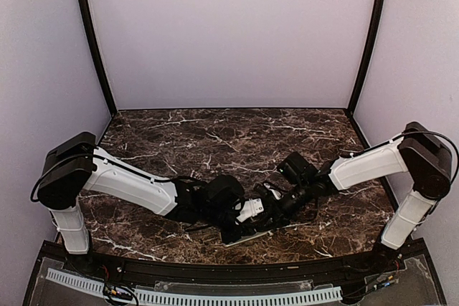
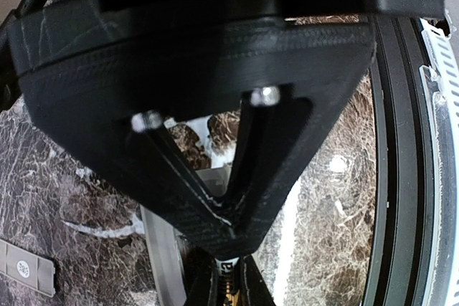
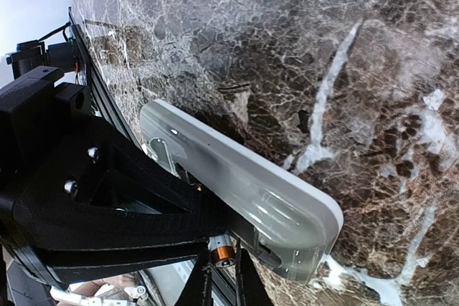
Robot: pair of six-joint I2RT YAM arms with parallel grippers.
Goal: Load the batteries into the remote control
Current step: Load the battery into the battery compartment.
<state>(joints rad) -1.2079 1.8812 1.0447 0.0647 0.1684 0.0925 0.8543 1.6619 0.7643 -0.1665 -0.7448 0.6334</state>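
Marble-patterned in dark brown with white veins, the tabletop [image 1: 215, 134] has both arms reaching to its near middle, where the two black grippers meet almost tip to tip. The slim white-to-light-grey plastic remote control [image 3: 265, 198], a rounded rectangular bar, is right there between them. In the right wrist view it slants across the frame just in front of the fingers. A rounded outline is marked in its face near the upper end, and its rounded lower end sticks out over the marble. Whether it rests on the table or is lifted clear of it, I cannot tell.

The left gripper [image 2: 229, 238] has its fingers meeting in a tight V, closed to a point. What they pinch, if anything, is hidden behind the fingers themselves.

The right gripper [image 3: 219, 240] likewise has its fingers almost together, set against the remote's lower edge. A small copper-coloured round end [image 3: 224, 252] shows just at their tips. Whether the fingers actually grip it cannot be made out.

A small light-grey rectangular panel [image 2: 29, 270] with a round sticker lies flat on the marble, well apart from the remote and from both sets of fingers.
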